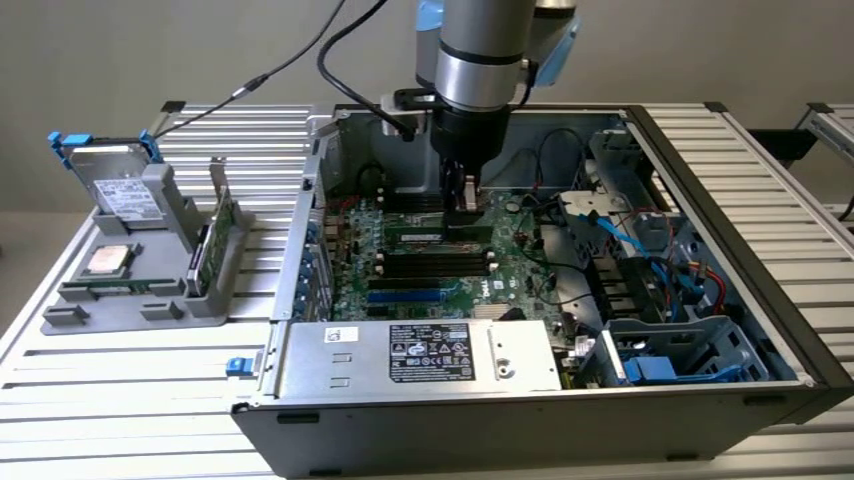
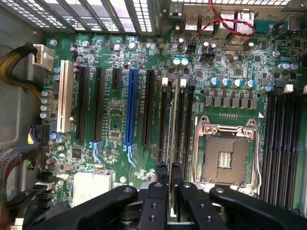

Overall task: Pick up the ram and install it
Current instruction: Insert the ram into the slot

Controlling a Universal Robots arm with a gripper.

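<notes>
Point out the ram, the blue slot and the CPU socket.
ram [image 2: 171, 129], wrist view, on its thin edge, seen edge-on above the memory slots.
blue slot [image 2: 130, 108], wrist view, midway along its length.
CPU socket [image 2: 224, 160], wrist view, on the contact field at its centre.

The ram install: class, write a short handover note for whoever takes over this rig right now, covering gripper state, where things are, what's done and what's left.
Gripper: shut on the ram, down inside the open computer case.
Ram: on edge, lined up along the black memory slots beside the empty CPU socket.
Done: ram picked up and brought over the motherboard.
Left: seating cannot be confirmed; ram not released.
</notes>
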